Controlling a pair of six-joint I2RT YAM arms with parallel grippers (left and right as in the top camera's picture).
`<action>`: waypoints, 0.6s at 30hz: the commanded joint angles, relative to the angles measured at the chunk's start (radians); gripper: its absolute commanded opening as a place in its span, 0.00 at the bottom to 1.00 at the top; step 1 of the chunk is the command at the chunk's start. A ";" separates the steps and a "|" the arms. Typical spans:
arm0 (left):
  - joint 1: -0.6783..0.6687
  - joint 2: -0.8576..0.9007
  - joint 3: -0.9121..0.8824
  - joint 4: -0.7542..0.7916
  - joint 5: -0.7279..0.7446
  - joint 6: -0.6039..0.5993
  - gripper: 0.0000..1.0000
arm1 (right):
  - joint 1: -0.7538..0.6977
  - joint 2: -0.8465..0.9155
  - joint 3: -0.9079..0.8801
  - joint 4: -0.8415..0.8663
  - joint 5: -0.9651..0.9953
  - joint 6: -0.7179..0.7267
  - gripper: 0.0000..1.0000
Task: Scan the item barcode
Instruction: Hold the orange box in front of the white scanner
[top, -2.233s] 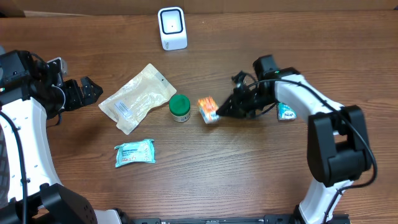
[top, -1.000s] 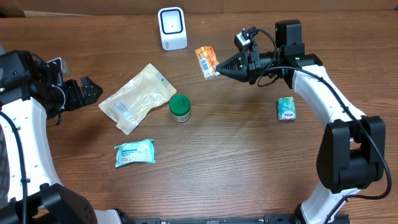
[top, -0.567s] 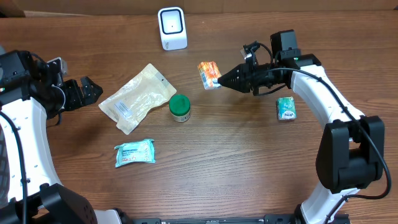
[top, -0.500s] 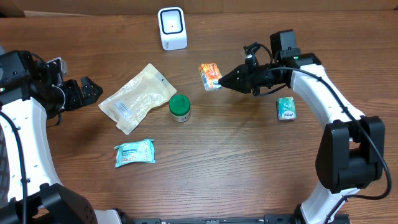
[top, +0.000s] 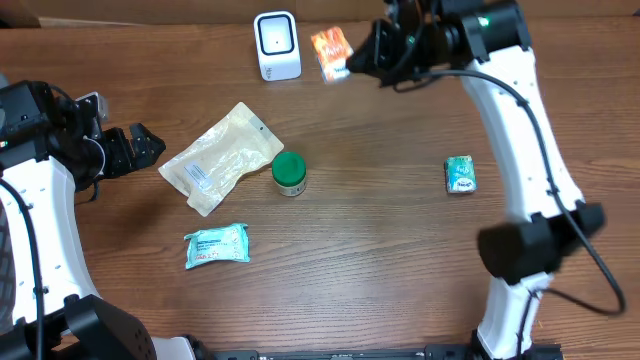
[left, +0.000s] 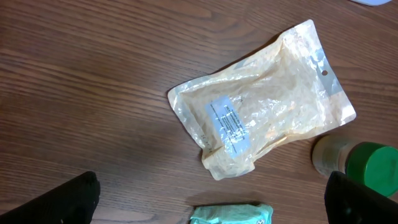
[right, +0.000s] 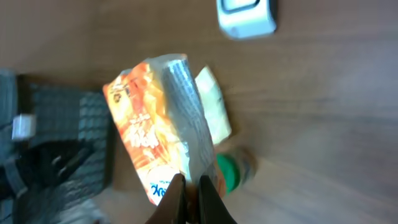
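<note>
Aloft, orange packet (right: 155, 130) juts lengthwise from right pincer (right: 191, 183), beside scanner (top: 277, 45).

Blocked left of centre by crinkled clear plastic pouch (top: 222, 158), green-lidded round jar (top: 290, 172) beside it, flat teal packet (top: 216, 246). Open brown wooden tabletop (top: 380, 260) between jar and small green box (top: 460, 175). Far edge: white boxy scanner (top: 277, 45), orange foil packet (top: 331, 52) alongside.

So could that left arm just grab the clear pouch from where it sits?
Probably yes: the left gripper is open, the pouch lies flat beside it, and nothing stands between them.
</note>
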 joint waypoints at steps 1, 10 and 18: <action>-0.006 -0.010 0.000 0.003 0.005 -0.010 1.00 | 0.027 0.153 0.142 -0.010 0.188 -0.014 0.04; -0.006 -0.010 0.000 0.003 0.005 -0.010 1.00 | 0.155 0.251 0.163 0.209 0.670 -0.111 0.04; -0.006 -0.010 0.000 0.003 0.005 -0.010 1.00 | 0.280 0.351 0.158 0.590 1.033 -0.371 0.04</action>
